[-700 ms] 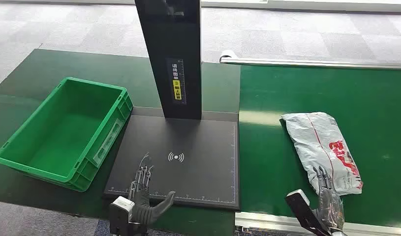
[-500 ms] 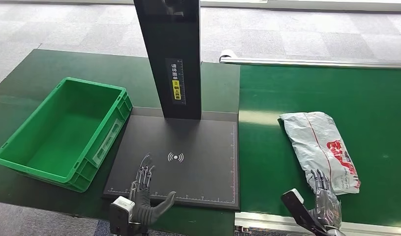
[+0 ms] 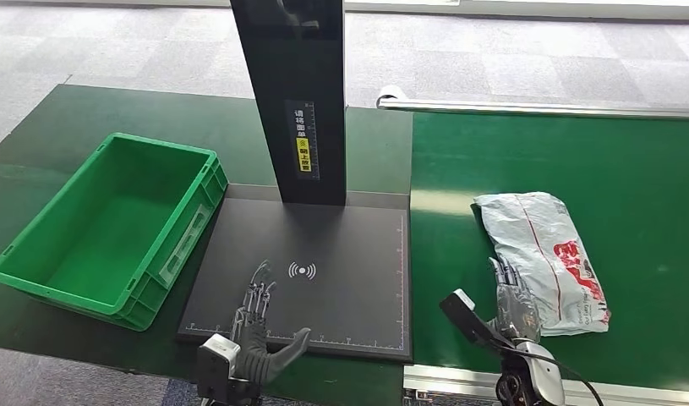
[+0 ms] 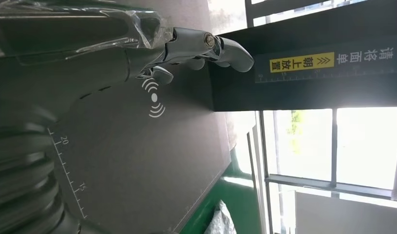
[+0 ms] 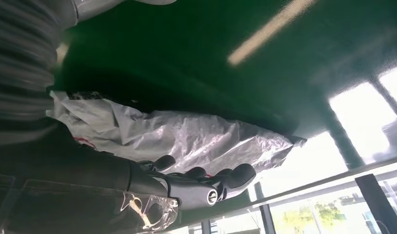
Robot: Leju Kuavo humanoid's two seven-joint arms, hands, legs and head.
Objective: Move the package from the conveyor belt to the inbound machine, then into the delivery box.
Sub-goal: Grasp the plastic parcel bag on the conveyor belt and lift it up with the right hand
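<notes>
Grey crinkled plastic mailer package with red print (image 3: 544, 258) lies flat on the green conveyor belt (image 3: 645, 178), right of the black scanner platform of the inbound machine (image 3: 341, 254). Right hand (image 3: 514, 300) sits at the package's near-left edge, fingers extended and apart, holding nothing; contact with the bag cannot be told. Left hand (image 3: 256, 313) hovers over the platform's near edge, fingers spread, empty. Green plastic delivery box (image 3: 36, 275) stands on the tabletop left of the platform.

head: high, looking down | wrists: close, low, sideways | left shares scanner plate (image 3: 341, 254) with head
</notes>
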